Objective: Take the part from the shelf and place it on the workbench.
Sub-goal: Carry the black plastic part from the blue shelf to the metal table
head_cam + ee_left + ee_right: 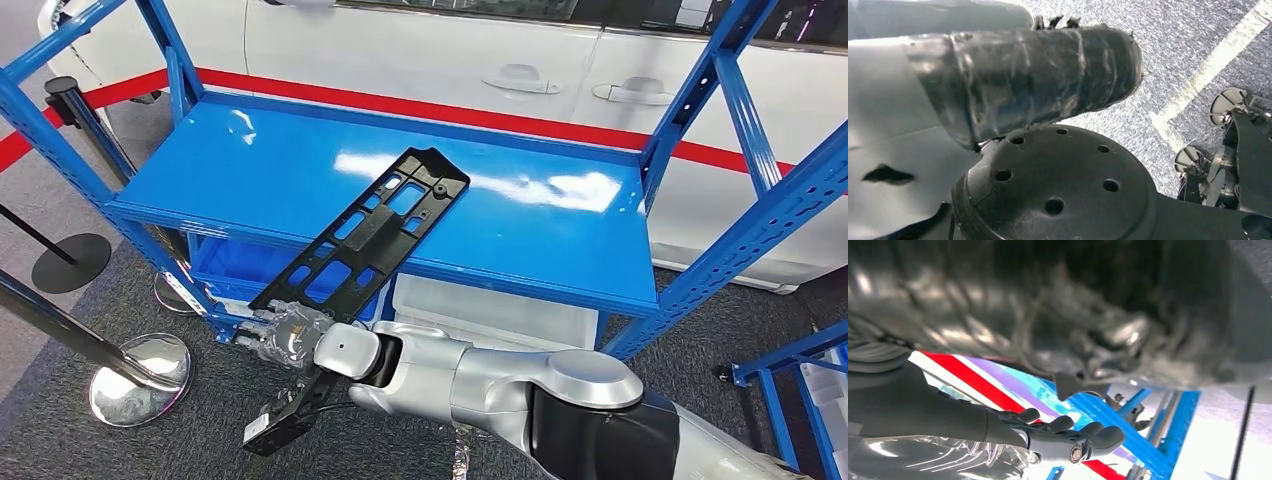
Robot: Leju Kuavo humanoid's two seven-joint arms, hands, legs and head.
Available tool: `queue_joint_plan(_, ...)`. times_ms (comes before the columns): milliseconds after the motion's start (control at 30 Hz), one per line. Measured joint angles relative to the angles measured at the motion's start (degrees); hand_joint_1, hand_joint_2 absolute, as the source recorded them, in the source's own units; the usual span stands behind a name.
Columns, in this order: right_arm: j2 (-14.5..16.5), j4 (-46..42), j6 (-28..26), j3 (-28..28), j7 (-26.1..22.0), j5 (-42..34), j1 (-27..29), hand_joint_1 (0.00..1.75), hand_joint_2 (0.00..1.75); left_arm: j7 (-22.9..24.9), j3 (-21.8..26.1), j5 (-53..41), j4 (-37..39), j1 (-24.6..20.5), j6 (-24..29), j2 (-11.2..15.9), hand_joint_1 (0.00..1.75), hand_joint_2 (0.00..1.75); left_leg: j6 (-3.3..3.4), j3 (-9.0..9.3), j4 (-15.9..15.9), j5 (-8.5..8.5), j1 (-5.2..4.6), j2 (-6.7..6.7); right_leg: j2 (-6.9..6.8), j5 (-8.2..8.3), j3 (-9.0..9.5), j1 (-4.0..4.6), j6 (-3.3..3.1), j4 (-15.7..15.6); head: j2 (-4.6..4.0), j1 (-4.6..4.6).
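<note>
My right hand is open beside the long black slotted part near its lower end, and its far end leans on the blue shelf. My left hand seems curled, though I cannot tell.

In the head view, the right hand covers the near section of the part, so we cannot confirm the finger contact. In the right wrist view, the part's underside is blurred, and we see the fingers open and extended.

Black part, blue shelf
</note>
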Motion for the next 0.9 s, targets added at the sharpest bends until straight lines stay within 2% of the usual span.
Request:
queue_joint_plan(300, 0.3, 3.6, -0.9, -0.7, 1.9, -0.7, -2.2, 0.0, 0.0, 0.9, 0.0, -0.3, 0.0, 0.1, 0.9, -0.8, 0.0, 0.0, 0.0, 0.02, 0.0, 0.0, 0.0, 0.02, 0.02, 0.01, 0.0, -0.02, 0.0, 0.0, 0.0, -0.01)
queue_joint_plan(900, -0.1, 7.0, -1.0, -1.2, 2.7, -0.8, -2.2, 0.0, 0.0, 1.1, 0.0, -0.6, 0.0, 0.1, 1.0, -1.4, 0.0, 0.0, 0.0, 0.04, 0.0, 0.0, 0.0, 0.07, 0.08, 0.0, -0.01, -0.01, 0.0, 0.0, 0.0, -0.01)
